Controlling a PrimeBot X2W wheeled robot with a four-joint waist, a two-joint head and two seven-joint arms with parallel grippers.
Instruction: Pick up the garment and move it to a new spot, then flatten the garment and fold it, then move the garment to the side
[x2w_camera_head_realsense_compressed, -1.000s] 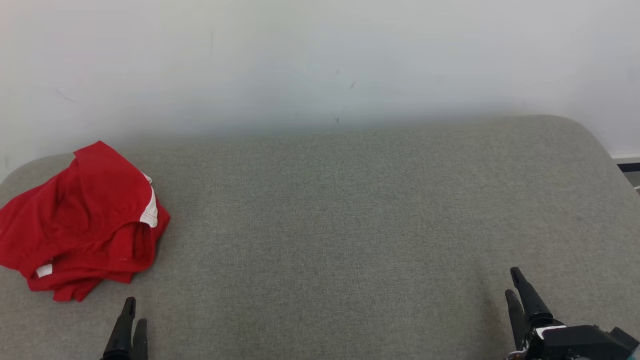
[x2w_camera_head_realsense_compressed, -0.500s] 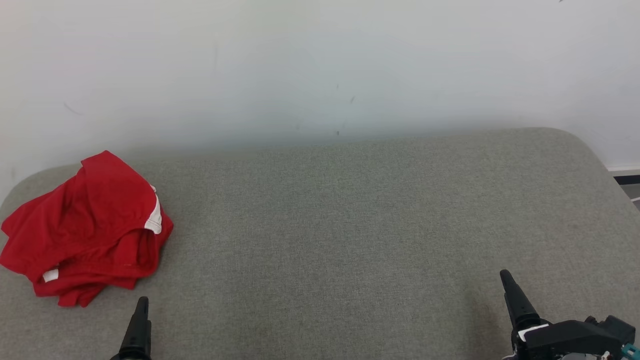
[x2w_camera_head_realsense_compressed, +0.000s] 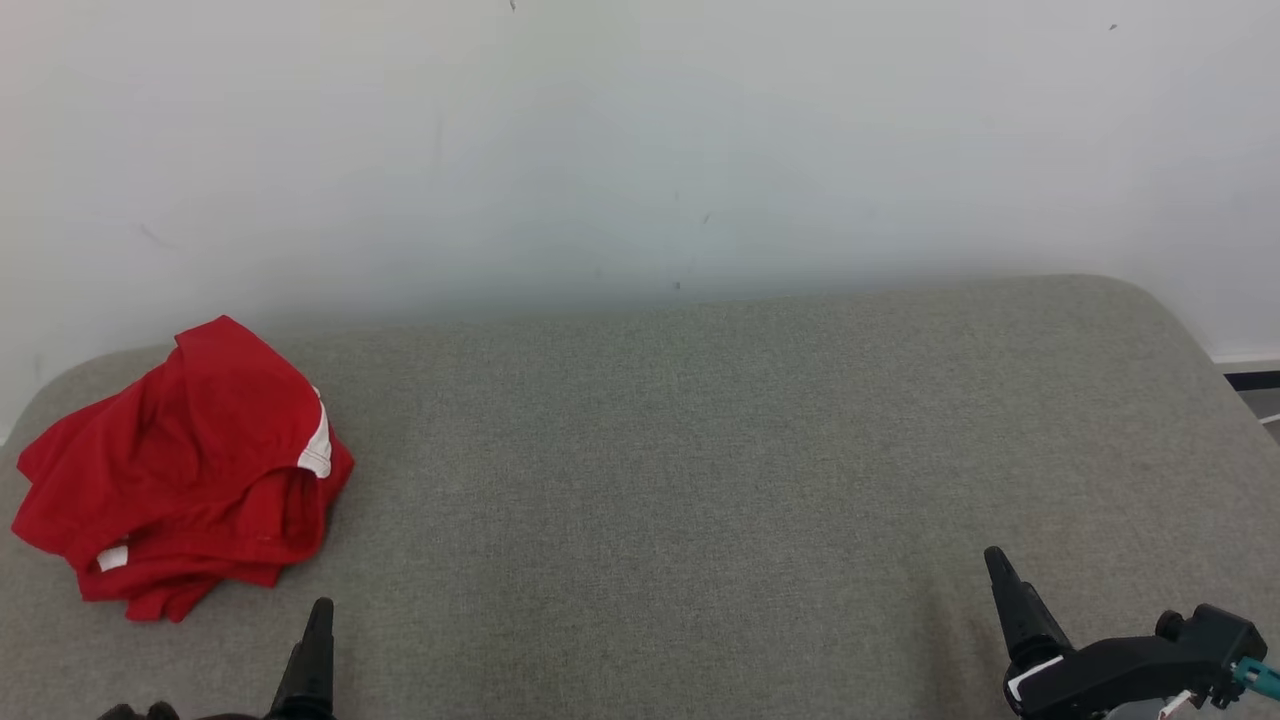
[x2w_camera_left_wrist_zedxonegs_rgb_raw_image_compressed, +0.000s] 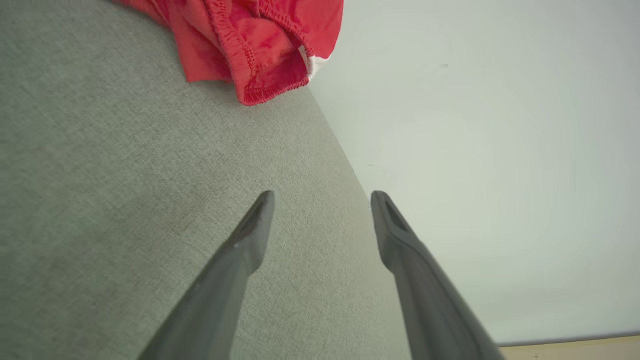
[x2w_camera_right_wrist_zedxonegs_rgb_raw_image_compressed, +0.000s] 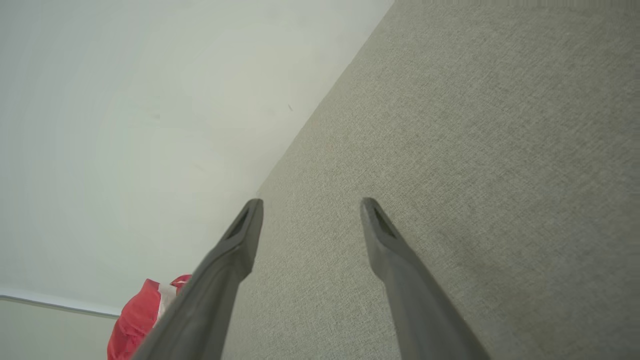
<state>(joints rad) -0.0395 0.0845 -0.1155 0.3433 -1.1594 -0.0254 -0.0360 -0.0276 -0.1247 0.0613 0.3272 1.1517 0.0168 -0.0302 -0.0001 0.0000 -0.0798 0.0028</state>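
Observation:
The garment (x2w_camera_head_realsense_compressed: 190, 470) is a crumpled red piece with white trim, lying in a heap at the far left of the grey cushioned surface (x2w_camera_head_realsense_compressed: 680, 480). My left gripper (x2w_camera_head_realsense_compressed: 320, 612) is near the front edge, just right of and below the heap, not touching it. In the left wrist view the left gripper (x2w_camera_left_wrist_zedxonegs_rgb_raw_image_compressed: 322, 200) is open and empty, with the garment (x2w_camera_left_wrist_zedxonegs_rgb_raw_image_compressed: 250, 45) ahead of it. My right gripper (x2w_camera_head_realsense_compressed: 995, 562) is low at the right, far from the cloth. The right wrist view shows it (x2w_camera_right_wrist_zedxonegs_rgb_raw_image_compressed: 310, 206) open and empty, with the garment (x2w_camera_right_wrist_zedxonegs_rgb_raw_image_compressed: 137, 320) at the lower left.
A plain white wall (x2w_camera_head_realsense_compressed: 640, 150) rises directly behind the grey surface. The surface's rounded right corner (x2w_camera_head_realsense_compressed: 1170, 310) drops off to a strip of floor (x2w_camera_head_realsense_compressed: 1255, 385).
The head camera has tilted up, so the whole scene sits lower. Both grippers have turned at the wrist and drifted a little, the left one to the right. The garment lies unchanged.

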